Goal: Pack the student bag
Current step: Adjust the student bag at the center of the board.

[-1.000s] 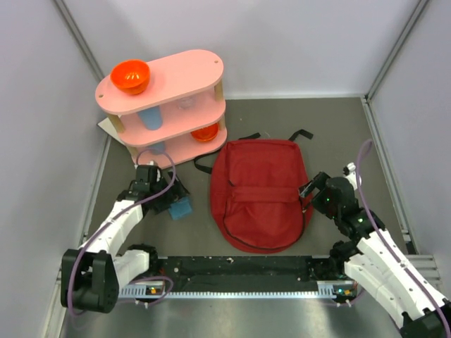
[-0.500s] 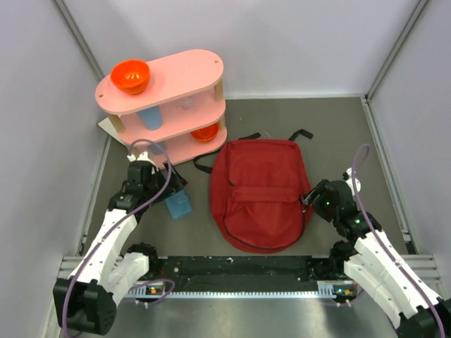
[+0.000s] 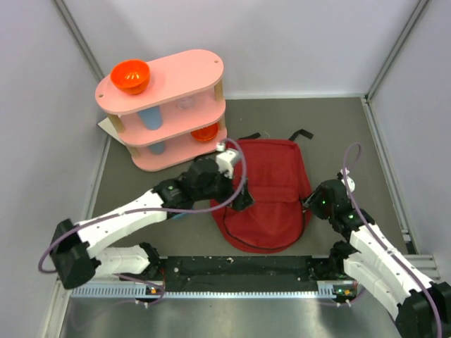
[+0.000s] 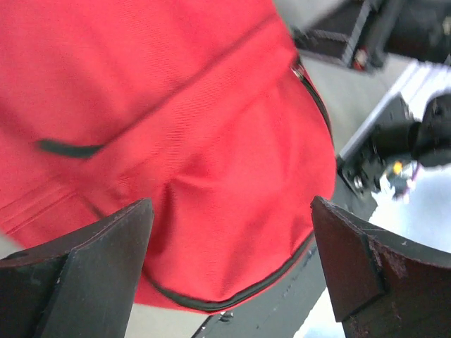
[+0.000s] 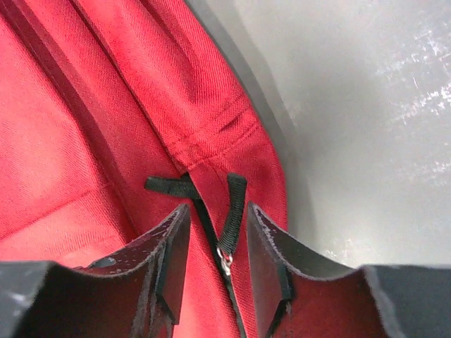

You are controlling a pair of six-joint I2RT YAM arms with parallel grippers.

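the bag (image 3: 264,190) lies flat on the desk (image 3: 338,134), dark red, front pocket up, its black straps (image 3: 299,134) trailing from the far end. the left arm (image 3: 141,211) reaches in from the bag's left and hangs over the bag's left half, near the pocket seam. the left jaws are spread wide and released, nothing between them; in the left wrist view the two dark fingers (image 4: 84,253) stand at the frame's lower corners with the bag's rounded near end and its black zip line showing between them. whether they touch the cloth cannot be told. the right arm (image 3: 373,246) comes to the bag's right edge, about halfway along it. the right jaws are narrowed but not clenched: in the right wrist view the fingers (image 5: 165,260) straddle a black zip pull (image 5: 235,211) that hangs at the bag's edge seam, the pull lying close against one finger with a clear gap to the other, and a short black loop (image 5: 173,186) just beside it. bare grey desk shows right of that edge. beyond the bag's far left corner, close to it, stands a pink shelf (image 3: 165,84) of three tiers, with an orange bowl (image 3: 130,76) on top, a blue cup (image 3: 149,118) on the middle tier and a second orange bowl (image 3: 205,132) on the end nearest the bag.
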